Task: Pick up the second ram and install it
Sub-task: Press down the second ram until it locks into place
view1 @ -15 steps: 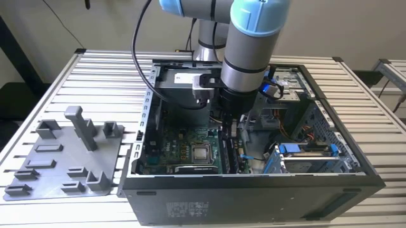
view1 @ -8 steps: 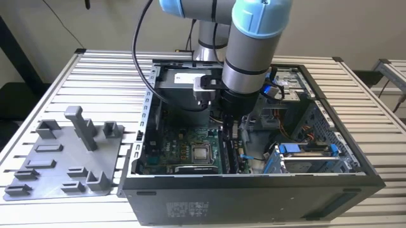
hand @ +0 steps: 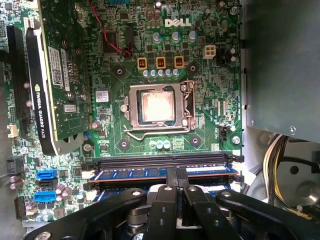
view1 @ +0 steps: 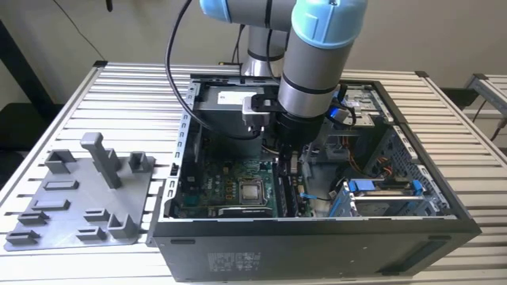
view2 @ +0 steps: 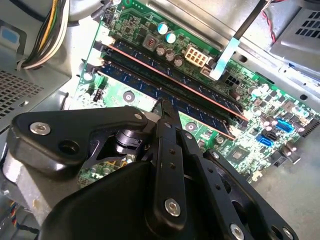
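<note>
My gripper reaches down into the open computer case, just to the exterior view's right of the processor socket. Its black fingers are shut side by side, and in both wrist views their tips rest on the top edge of the second ram. This long dark strip lies in a black memory slot on the green motherboard. The fingers line up along the strip's length and do not clasp it. A similar strip sits in the slot beside it.
A graphics card stands upright beside the socket. Yellow and black cable bundles hang close to the slots by the grey power-supply box. The grey holder plate with posts lies on the slatted table at the exterior view's left.
</note>
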### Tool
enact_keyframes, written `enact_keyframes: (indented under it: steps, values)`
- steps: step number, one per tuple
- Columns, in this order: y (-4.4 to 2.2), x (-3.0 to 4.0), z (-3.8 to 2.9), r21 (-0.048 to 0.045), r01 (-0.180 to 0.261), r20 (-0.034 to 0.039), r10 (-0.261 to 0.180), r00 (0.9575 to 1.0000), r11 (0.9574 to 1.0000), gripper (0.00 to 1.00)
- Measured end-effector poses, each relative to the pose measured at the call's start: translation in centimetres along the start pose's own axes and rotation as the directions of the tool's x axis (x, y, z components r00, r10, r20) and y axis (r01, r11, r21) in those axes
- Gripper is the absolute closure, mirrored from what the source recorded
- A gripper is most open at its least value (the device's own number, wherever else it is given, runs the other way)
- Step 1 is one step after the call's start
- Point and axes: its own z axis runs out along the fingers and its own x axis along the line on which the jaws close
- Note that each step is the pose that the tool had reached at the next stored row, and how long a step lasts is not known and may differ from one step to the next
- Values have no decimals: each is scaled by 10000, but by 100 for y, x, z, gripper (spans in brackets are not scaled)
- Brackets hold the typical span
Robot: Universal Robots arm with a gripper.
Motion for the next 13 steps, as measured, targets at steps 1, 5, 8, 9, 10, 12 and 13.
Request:
enact_keyframes:
  steps: [1,5,8,9,10,12,13]
  values:
    - [0,0,0,0,0,0,0,10000,10000,89]
    - [0,0,0,-2,0,-2,0,10000,10000,89]
    - [-1,1,39,-1,1,1,-1,10000,10000,89]
    - [-1,1,57,-1,1,0,-1,10000,10000,89]
    - [-2,2,75,-1,1,0,-1,10000,10000,89]
    - [-2,2,111,-1,2,-1,-2,10000,10000,89]
    - [-3,3,128,-2,4,-3,-4,10000,10000,89]
